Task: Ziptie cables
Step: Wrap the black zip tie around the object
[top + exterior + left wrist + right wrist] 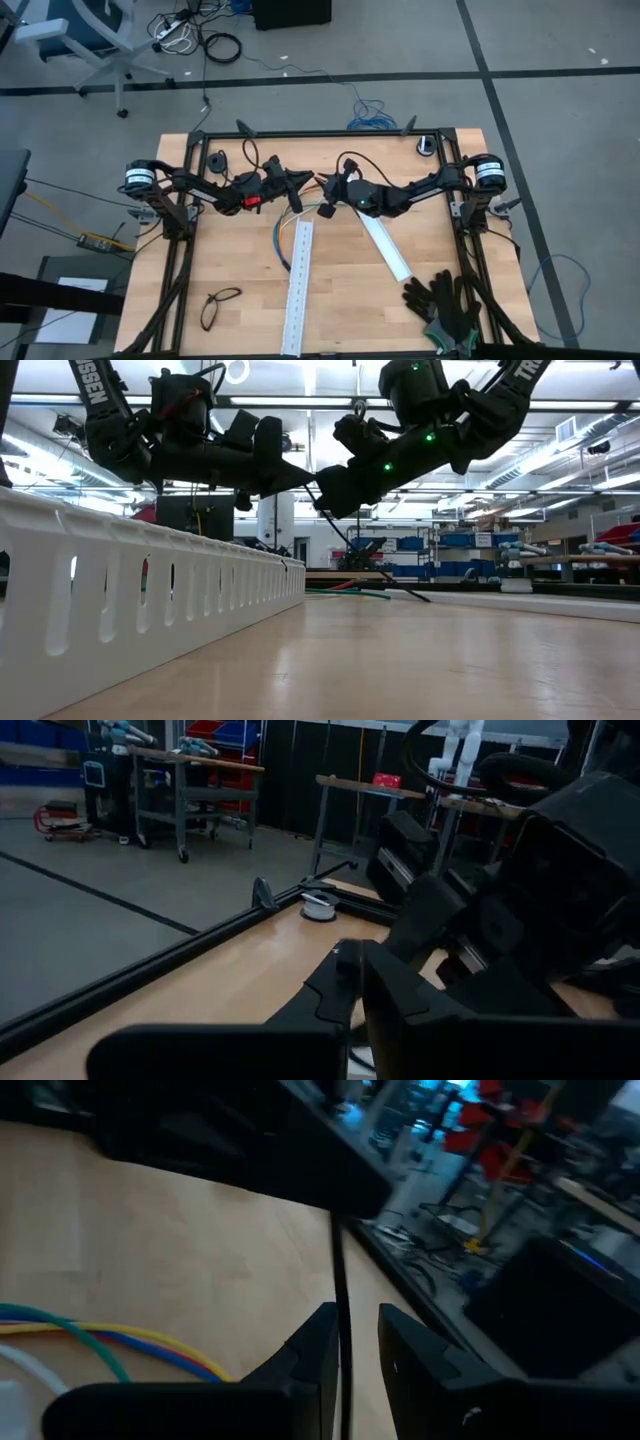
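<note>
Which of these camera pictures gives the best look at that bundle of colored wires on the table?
The high view: it shows the cables whole, curving on the wood beside the long white rail. The right wrist view shows only a few strands up close, the low view only distant ends lying flat behind the rail, the left wrist view none.

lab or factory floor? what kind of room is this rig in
Looks like a robotics lab or workshop: wooden bench on concrete floor, an office chair, metal workbenches and shelving with blue bins behind.

loose curved cables [284, 240], blue, green, yellow wires, flat on wood, beside white rail [298, 290]
</note>
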`<state>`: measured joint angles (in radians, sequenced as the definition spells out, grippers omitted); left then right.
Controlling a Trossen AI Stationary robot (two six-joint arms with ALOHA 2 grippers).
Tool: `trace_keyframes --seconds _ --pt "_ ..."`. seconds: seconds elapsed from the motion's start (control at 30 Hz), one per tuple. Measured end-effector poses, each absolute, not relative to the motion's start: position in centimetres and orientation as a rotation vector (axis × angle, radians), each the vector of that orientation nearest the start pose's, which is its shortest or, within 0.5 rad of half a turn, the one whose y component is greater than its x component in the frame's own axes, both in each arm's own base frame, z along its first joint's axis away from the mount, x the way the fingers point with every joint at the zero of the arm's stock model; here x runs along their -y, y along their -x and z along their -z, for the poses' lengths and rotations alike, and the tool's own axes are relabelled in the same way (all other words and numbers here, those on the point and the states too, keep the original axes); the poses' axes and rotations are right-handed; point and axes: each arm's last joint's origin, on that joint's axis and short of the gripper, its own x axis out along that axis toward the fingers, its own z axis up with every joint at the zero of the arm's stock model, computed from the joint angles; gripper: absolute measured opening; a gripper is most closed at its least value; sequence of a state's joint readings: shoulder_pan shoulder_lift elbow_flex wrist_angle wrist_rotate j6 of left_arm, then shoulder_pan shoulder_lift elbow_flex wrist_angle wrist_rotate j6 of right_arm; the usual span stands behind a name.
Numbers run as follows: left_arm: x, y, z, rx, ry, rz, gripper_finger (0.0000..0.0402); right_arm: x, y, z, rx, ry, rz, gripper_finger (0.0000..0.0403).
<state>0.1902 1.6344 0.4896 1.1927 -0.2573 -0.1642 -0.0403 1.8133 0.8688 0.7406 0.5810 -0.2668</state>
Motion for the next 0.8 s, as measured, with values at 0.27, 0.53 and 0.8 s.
trace_keyframes --seconds 0.27,0.53,0.8 --pt "-6.17 -28.16 -17.55 0.109 0.162 -0.440 0.0000 3.11 -36.55 -17.72 -0.272 0.283 0.536 0.0016" --pt "-6.06 -28.21 -17.56 0.094 0.108 -0.400 0.0000 3.13 -36.59 -17.85 -0.246 0.241 0.527 0.0001" --pt "-5.83 -28.30 -17.28 0.049 0.030 -0.321 0.0049 3.10 -36.61 -17.85 -0.239 0.216 0.520 0.0000"
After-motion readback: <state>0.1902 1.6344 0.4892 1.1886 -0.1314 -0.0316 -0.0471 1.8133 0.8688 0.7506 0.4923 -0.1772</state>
